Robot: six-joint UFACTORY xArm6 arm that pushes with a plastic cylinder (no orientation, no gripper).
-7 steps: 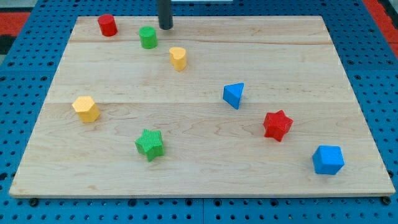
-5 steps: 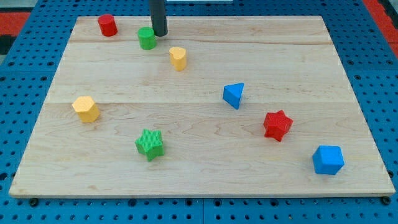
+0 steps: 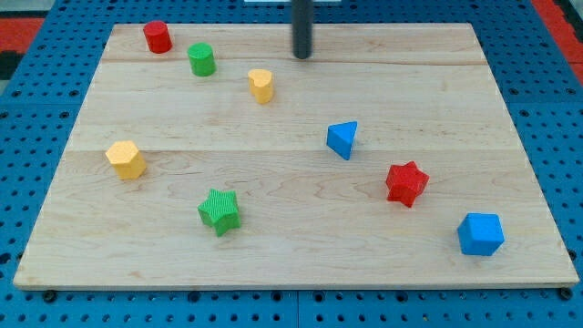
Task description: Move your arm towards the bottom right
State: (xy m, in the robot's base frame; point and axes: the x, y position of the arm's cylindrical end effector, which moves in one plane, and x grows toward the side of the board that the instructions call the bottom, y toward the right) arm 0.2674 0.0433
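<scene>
My tip stands near the view's top, a little right of the board's middle, touching no block. The yellow block lies to its lower left. The green cylinder and the red cylinder lie farther left. The blue triangular block lies below my tip, slightly right. The red star and the blue cube lie toward the view's bottom right.
A yellow hexagonal block sits at the view's left and a green star at the lower left. The wooden board rests on a blue pegboard surface.
My tip has moved to the right along the top of the board, away from the green cylinder. The green cylinder has shifted a little to the left.
</scene>
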